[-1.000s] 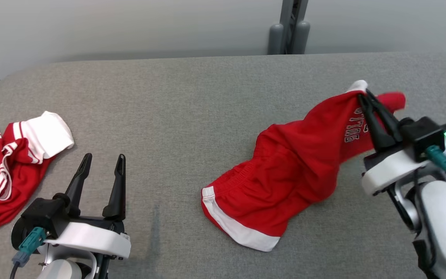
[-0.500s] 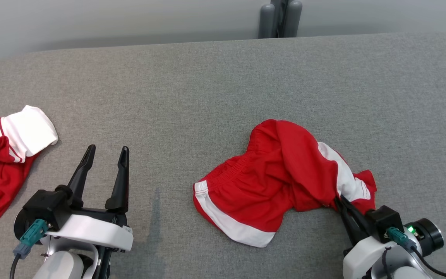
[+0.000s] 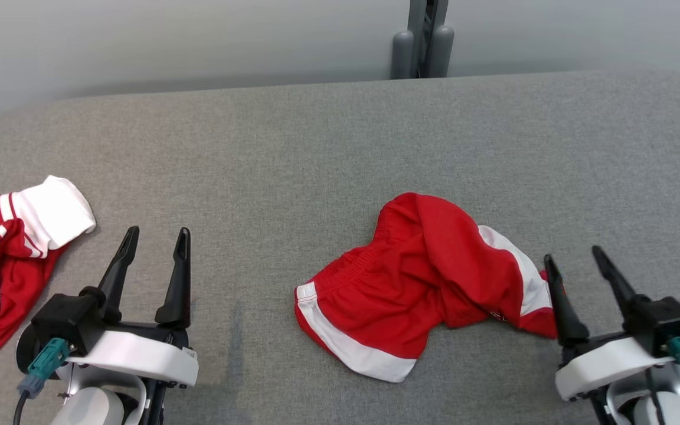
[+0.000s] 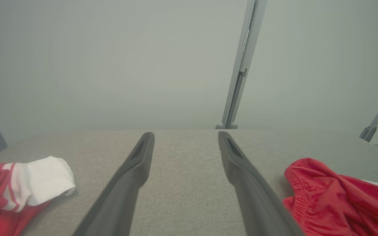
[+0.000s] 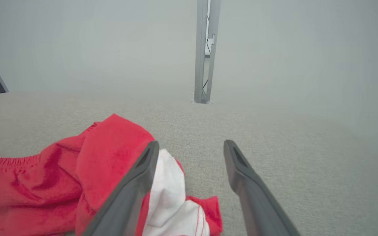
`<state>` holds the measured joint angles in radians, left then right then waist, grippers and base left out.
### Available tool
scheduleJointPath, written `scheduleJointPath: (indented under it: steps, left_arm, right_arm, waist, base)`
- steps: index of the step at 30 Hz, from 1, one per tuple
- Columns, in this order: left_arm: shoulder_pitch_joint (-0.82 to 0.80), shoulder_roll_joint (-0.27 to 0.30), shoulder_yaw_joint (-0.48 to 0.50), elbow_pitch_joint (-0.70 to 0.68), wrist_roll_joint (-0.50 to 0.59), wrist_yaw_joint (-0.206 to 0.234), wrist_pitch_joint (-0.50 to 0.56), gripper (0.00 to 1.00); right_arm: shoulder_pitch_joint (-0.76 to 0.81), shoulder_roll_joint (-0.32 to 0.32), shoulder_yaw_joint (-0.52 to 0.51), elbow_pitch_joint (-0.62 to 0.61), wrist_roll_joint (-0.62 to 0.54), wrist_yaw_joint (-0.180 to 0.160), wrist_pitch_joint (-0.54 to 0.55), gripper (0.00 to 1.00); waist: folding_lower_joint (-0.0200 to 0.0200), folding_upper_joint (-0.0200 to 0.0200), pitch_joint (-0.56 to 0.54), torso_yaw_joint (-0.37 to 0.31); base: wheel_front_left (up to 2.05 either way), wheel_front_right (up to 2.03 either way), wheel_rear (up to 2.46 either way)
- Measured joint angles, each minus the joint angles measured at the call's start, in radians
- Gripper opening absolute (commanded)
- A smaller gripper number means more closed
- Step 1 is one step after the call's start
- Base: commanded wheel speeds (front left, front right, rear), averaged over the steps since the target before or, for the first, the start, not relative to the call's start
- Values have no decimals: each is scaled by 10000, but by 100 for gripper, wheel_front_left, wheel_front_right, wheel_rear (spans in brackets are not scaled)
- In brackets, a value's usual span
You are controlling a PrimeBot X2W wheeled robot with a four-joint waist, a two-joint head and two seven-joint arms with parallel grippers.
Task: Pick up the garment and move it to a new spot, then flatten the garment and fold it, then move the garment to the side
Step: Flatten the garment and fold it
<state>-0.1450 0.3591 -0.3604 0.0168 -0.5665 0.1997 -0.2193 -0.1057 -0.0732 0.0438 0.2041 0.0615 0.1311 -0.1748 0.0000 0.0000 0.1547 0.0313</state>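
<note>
A crumpled red garment point(image 3: 417, 283) with an elastic waistband and white bands lies in a heap at the middle right of the grey table point(image 3: 316, 147). My right gripper point(image 3: 571, 255) stands open just right of the heap, with nothing between its fingers. In the right wrist view the left finger point(image 5: 133, 186) overlaps the garment's point(image 5: 61, 183) white part. A red jersey shirt point(image 3: 15, 248) with a white, red-striped sleeve lies bunched at the table's left edge. My left gripper point(image 3: 157, 233) hovers open and empty between the two; its wrist view shows the shirt point(image 4: 28, 186) left and the garment point(image 4: 333, 200) right.
A grey post point(image 3: 422, 47) stands behind the table's far edge, against a pale wall. Bare grey cloth covers the table's far half and the strip between the shirt and the heap.
My right gripper carried the red garment's end down and toward the near edge, then opened and let go. The garment now lies in a heap. The camera shifted. The left gripper stayed put.
</note>
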Motion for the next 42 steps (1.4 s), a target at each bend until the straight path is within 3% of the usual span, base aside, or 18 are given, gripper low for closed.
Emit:
scheduleJointPath:
  steps: [9,20,25,30,35,42]
  left_arm:
    - [403,0,-27,13,-84,157,77,100]
    - [260,82,-240,-115,-79,107,305,100]
    - [-952,-174,-719,-169,-514,-709,1145,100]
    - [-2728,-573,-1685,489,-721,-1670,2661,100]
    - [-4265,-1283,-2422,2044,-1112,-2539,3868,100]
    - [-5976,-1812,-3070,4813,-1187,-3060,4665,100]
  right_arm:
    - [568,148,-625,-1701,-44,0,531,100]
    - [889,221,-531,-2207,192,0,834,100]
    - [846,232,-401,-2234,366,0,880,100]
    - [637,234,-117,-2203,472,0,895,100]
    - [303,236,188,-1992,606,0,790,100]
    - [-113,236,650,-1553,955,0,470,100]
  waist:
    - [0,0,-535,34]
    - [0,0,-607,15]
    - [0,0,-401,-142]
    - [1,0,-76,-568]
    - [1,0,349,-1186]
    - [1,0,939,-2183]
  base:
    - [0,0,0]
    - [0,0,0]
    - [0,0,0]
    - [0,0,0]
    - [0,0,0]
    - [0,0,0]
